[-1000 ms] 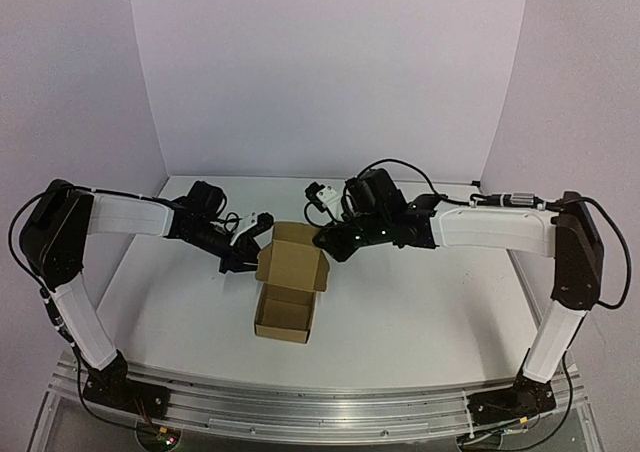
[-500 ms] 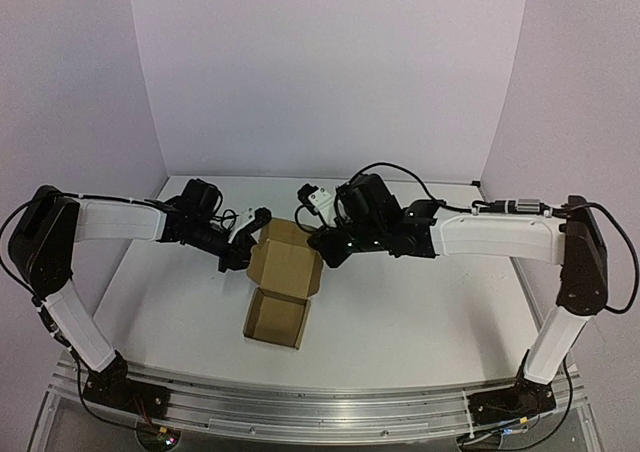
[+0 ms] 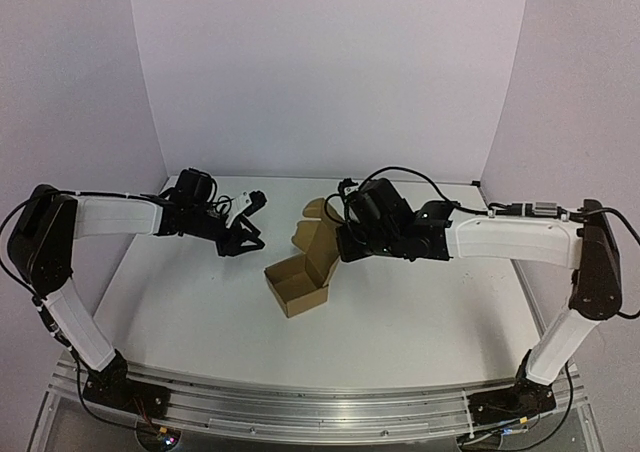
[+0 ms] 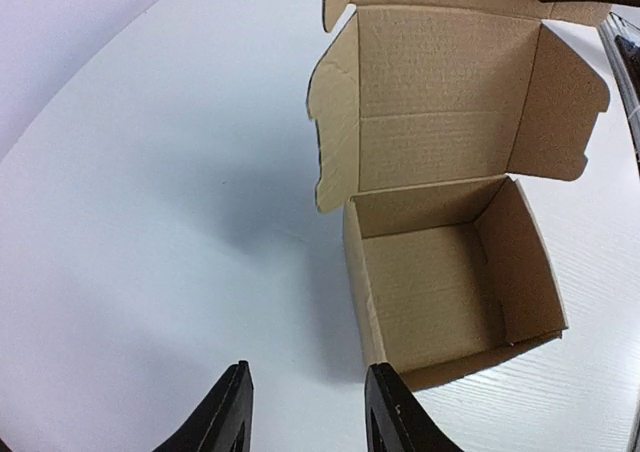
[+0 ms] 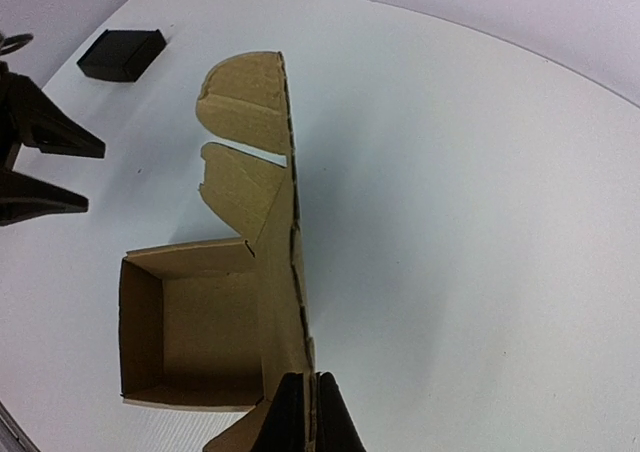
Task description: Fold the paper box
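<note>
Since the left pincer [image 4: 305, 397], agape and empty, backed off the paper box [image 3: 298, 284], the right pincer [image 5: 308, 412], pinching its lid [image 4: 440, 102], can fold.

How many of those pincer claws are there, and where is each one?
2. The left gripper hangs open over the table, left of the paper box. The right gripper is pinching the box's raised lid panel.

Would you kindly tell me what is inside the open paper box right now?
Nothing shows inside the paper box: the left wrist view shows only its bare cardboard floor and walls. From the right wrist, the raised lid panel covers the floor's right edge.
</note>
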Controlling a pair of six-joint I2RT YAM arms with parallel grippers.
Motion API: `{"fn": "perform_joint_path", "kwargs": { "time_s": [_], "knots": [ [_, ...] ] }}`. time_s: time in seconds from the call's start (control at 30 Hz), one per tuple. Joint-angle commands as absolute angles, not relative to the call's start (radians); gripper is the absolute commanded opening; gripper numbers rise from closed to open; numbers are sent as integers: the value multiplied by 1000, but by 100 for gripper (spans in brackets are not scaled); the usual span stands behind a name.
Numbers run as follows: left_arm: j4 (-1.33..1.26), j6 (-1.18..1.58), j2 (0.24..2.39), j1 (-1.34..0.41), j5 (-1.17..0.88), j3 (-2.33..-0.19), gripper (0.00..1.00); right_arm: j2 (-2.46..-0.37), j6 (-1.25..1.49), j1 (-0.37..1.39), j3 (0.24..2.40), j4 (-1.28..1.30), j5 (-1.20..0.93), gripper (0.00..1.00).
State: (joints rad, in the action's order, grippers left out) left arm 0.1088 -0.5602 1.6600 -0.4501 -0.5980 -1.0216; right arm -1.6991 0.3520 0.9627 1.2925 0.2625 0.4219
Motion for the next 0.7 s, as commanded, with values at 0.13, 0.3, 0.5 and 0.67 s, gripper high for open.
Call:
{"fn": "perform_joint_path", "kwargs": {
  "time_s": [0.13, 0.3, 0.5, 0.67],
  "knots": [
    [254, -1115, 1601, -489, -764, -962, 53, -1695, 591, 959, 1350, 366, 525, 0],
    [115, -1092, 1623, -609, -715, -938, 65, -1725, 744, 958, 1391, 433, 512, 0],
    [116, -1018, 1685, -702, -695, -975, 65, -1734, 882, 969, 1396, 456, 502, 0],
    [37, -982, 1762, -716, -581, -965, 54, -1753, 927, 980, 1407, 457, 474, 5]
  ]
}}
